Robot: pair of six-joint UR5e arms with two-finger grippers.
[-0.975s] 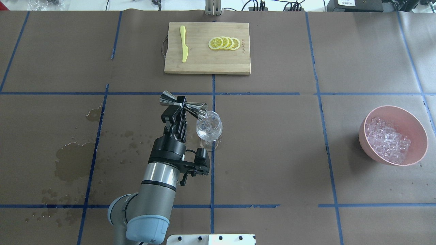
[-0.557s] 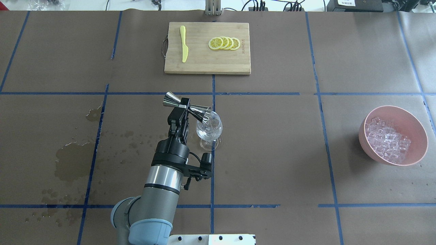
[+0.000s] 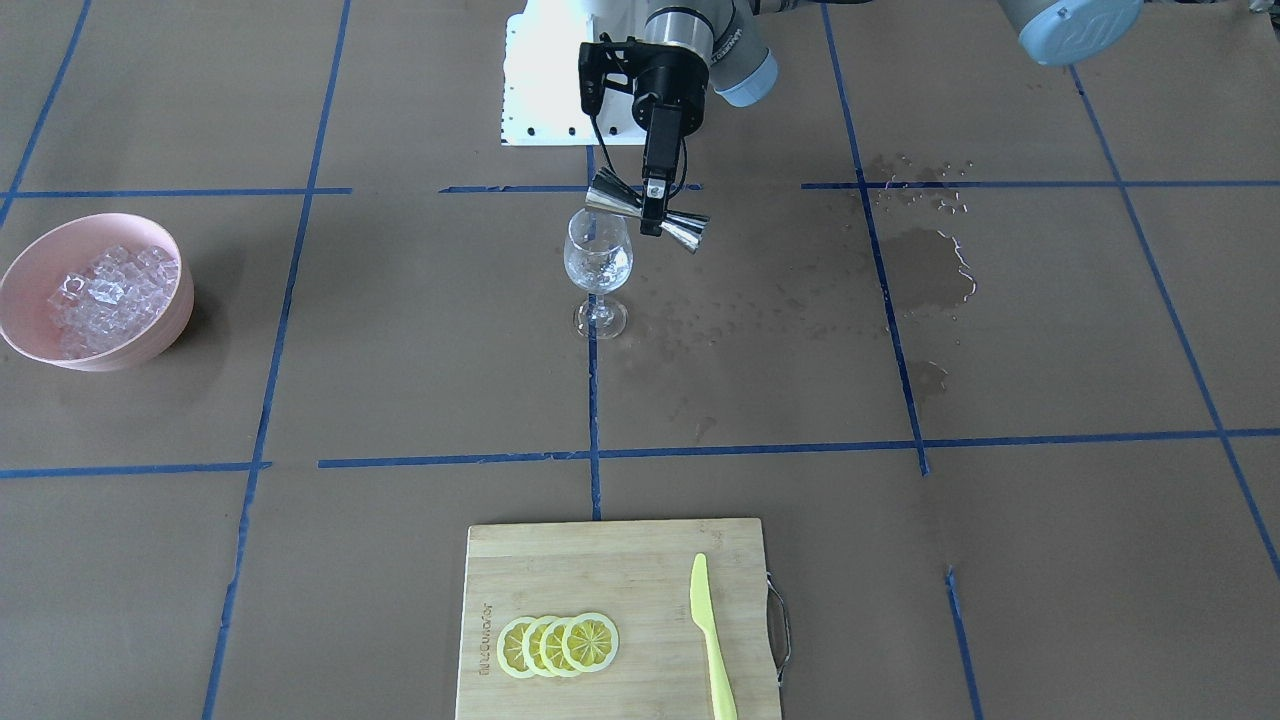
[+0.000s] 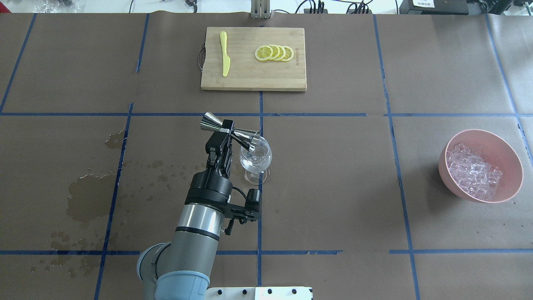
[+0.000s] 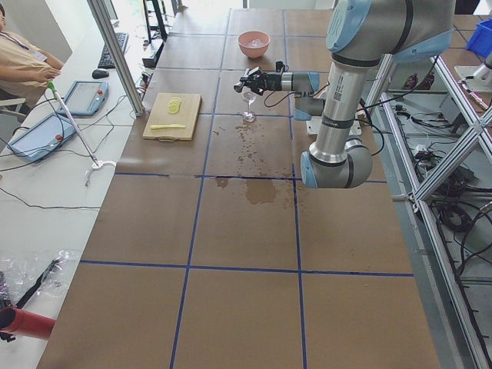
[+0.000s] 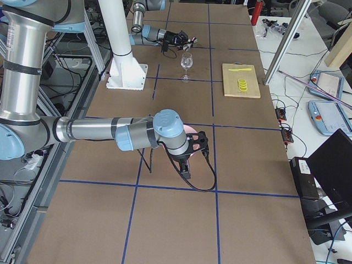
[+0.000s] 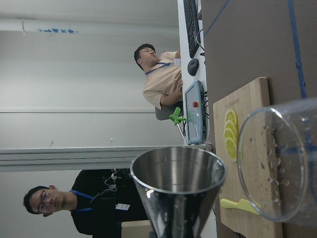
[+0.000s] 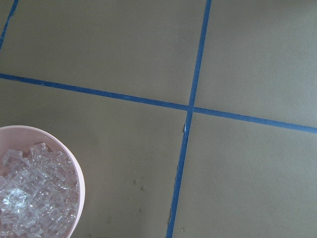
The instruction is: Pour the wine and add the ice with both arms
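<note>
left gripper (image 4: 227, 130): pinching steel jigger (image 4: 246, 138) at its waist. over the last second it shifted right, so the lip is now over the wine glass (image 4: 256, 160); pour judged underway. ice (image 4: 472, 171): heaped in pink bowl (image 4: 513, 164), far right. right gripper (image 6: 187, 165): empty; open or closed cannot be told.

left arm (image 4: 195, 227): silver-grey tubes, pale blue joint caps (image 4: 181, 287)
left pincer (image 4: 227, 129): black, slim, two-pronged
behind the pincer: black collar (image 4: 209, 187), thin black cable (image 4: 238, 190)
</note>
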